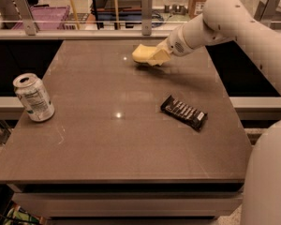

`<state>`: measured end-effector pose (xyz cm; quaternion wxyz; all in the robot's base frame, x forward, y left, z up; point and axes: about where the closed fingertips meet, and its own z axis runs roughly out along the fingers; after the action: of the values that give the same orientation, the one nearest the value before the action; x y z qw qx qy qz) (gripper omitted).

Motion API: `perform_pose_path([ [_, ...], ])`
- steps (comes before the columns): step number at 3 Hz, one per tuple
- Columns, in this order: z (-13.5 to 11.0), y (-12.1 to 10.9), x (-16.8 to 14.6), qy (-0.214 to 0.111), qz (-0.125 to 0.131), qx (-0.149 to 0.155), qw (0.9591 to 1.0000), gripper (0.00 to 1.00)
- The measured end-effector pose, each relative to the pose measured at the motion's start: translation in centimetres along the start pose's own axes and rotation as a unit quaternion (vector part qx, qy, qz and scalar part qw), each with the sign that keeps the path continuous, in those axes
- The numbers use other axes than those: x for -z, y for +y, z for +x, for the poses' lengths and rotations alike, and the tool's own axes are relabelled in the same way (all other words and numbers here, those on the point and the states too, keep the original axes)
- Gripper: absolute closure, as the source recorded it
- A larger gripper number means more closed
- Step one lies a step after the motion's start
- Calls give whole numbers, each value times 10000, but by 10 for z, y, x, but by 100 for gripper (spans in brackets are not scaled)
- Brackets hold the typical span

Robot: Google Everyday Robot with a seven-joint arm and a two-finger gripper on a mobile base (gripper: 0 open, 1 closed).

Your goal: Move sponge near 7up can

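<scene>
The pale yellow sponge [143, 54] is at the far middle of the brown table [112, 144]. My gripper [158, 58] comes in from the right and is shut on the sponge's right end. It holds the sponge just above the tabletop, with a shadow under it. The 7up can [33, 97], silver-white with green print, stands upright near the table's left edge. It is far to the left of the sponge and nearer to the camera.
A flat black snack wrapper [184, 112] lies right of the table's centre, between the sponge and the front edge. A rail with metal posts [146, 6] runs behind the table's far edge. My white arm [234, 18] spans the right side.
</scene>
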<state>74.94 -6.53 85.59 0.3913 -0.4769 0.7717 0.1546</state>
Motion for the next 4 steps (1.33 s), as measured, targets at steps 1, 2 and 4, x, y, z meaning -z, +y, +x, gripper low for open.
perform_pose_path([
  [1, -2, 3, 1, -8, -85, 49, 10000, 100],
  [2, -12, 17, 18, 53, -208, 225, 9995, 100],
  [4, -31, 51, 52, 136, -360, 620, 9973, 100],
])
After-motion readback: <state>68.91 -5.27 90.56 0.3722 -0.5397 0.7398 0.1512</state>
